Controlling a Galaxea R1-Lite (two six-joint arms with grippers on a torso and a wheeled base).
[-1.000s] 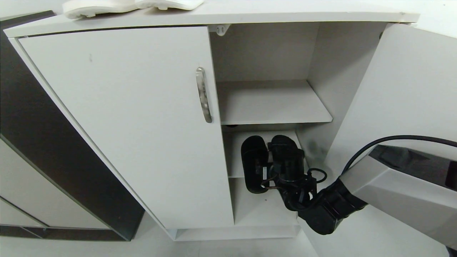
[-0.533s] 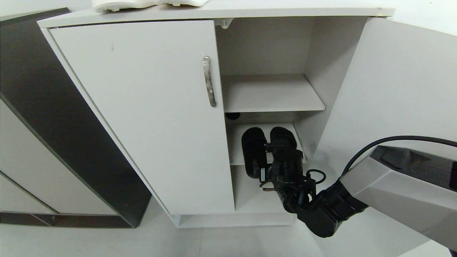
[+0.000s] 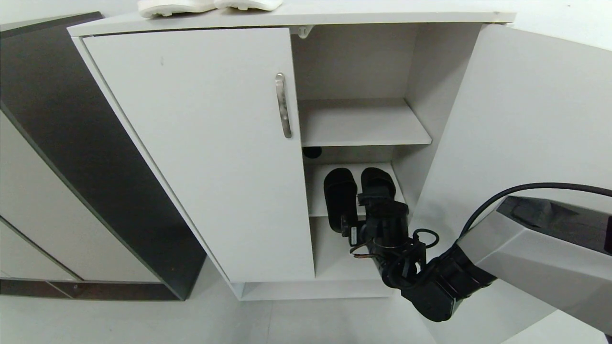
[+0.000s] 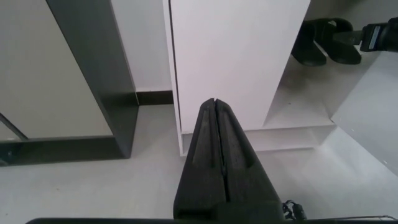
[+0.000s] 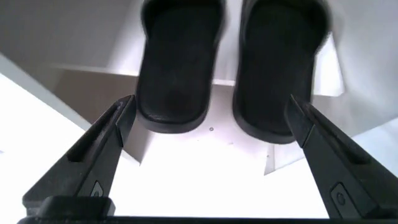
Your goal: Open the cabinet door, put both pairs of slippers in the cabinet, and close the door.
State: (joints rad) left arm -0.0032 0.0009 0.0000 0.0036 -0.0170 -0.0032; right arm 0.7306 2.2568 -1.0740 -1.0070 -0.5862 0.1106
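Observation:
A pair of black slippers [image 3: 340, 191] lies side by side on the cabinet's [image 3: 287, 19] middle shelf, heels jutting over its front edge. In the right wrist view the black slippers [image 5: 180, 62] fill the far side beyond my open fingers [image 5: 106, 146]. My right gripper [image 3: 362, 211] stands open just in front of the heels, holding nothing. The right door [image 3: 516, 119] is swung wide open; the left door [image 3: 201, 143] is closed. A white pair of slippers [image 3: 205, 5] rests on the cabinet's top. My left gripper [image 4: 214, 106] is shut and empty, low in front of the closed door [image 4: 236, 56].
The upper shelf [image 3: 361, 124] and the bottom compartment [image 3: 339, 258] hold nothing. A second, dark-framed cabinet stands beside the cabinet on the left. Pale bare floor [image 3: 311, 325] lies in front. The closed door carries a metal handle [image 3: 283, 105].
The head camera has shifted, so the cabinet sits further right and higher in view. The black slippers lie a little deeper on the shelf, and my right gripper has drawn back off them.

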